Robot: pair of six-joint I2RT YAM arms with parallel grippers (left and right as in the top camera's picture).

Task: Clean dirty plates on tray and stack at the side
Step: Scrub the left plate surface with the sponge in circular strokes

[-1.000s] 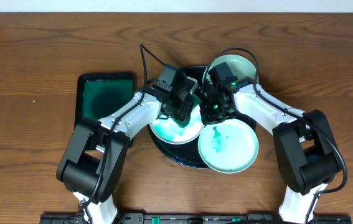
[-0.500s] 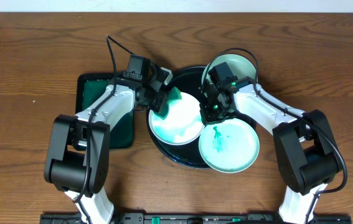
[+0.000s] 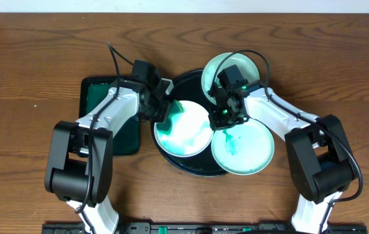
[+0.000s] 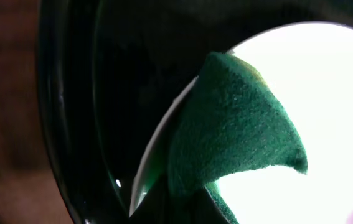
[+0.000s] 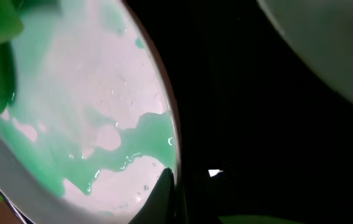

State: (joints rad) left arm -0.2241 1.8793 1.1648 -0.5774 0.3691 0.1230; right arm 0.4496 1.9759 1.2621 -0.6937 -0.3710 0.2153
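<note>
The black tray (image 3: pixel 185 83) holds a plate (image 3: pixel 187 133) streaked with teal smears. My left gripper (image 3: pixel 163 109) is shut on a green sponge (image 3: pixel 174 108), which presses on that plate's upper-left edge; the left wrist view shows the sponge (image 4: pixel 232 124) on the white plate (image 4: pixel 332 93). My right gripper (image 3: pixel 224 117) pinches the same plate's right rim; the right wrist view shows a finger (image 5: pixel 175 186) on the smeared plate (image 5: pixel 89 93). A second plate (image 3: pixel 246 151) with a teal smear overlaps the tray's right rim. A third, pale-aqua plate (image 3: pixel 233 68) lies at the back right.
A rectangular dark green tray (image 3: pixel 109 114) lies left of the black tray, under my left arm. Bare wooden table (image 3: pixel 34 71) surrounds everything. My right arm's cable arches over the back of the black tray.
My left gripper swept the sponge leftward off the plate's middle and now rests at its upper-left edge. The teal smear has spread. The right gripper stayed put; the plates shifted slightly.
</note>
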